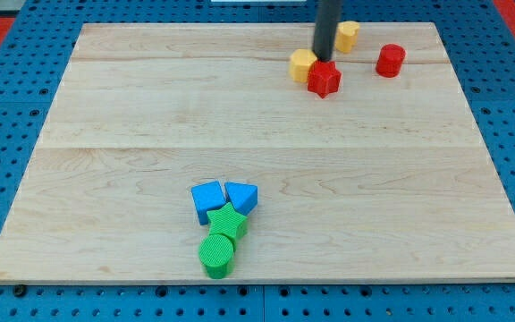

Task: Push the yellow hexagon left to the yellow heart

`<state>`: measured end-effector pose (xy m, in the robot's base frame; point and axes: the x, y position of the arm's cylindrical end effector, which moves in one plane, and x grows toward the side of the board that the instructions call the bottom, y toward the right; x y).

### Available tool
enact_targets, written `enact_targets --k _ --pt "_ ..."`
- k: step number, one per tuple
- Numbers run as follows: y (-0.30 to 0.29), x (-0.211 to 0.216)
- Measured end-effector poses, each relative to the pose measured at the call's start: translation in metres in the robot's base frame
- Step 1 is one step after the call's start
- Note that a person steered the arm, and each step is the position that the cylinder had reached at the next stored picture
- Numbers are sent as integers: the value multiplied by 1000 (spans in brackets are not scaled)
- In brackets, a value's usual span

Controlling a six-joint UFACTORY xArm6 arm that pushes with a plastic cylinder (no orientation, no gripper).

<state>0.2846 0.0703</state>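
Wooden surface (150, 107), my tip (323, 57) just above the red block (325, 79), yellow hexagon (303, 64) touching its left, yellow heart (348, 35) upper right, no gripper on this rod.

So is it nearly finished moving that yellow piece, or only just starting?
Partway, I'd judge. Done: my tip has reached the top cluster and stands between the two yellow blocks, just above the red block. In hand: one yellow block sits to the tip's left, touching the red one; the other yellow block is to its right, partly hidden by the rod. Left: the two yellows remain apart. The hexagon is the one on the left.
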Motion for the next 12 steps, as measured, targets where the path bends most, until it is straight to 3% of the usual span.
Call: enact_targets --k 1,2,4,5,6,7,8,9,10,11,12 --pt "-37 25" --pt "-27 -25" --pt "-34 110" --pt "-93 77" --pt "-95 27" --pt "-54 22" --pt "-120 40" --pt "-97 90" --pt "-56 98" --pt "-55 51" --pt "-29 31"
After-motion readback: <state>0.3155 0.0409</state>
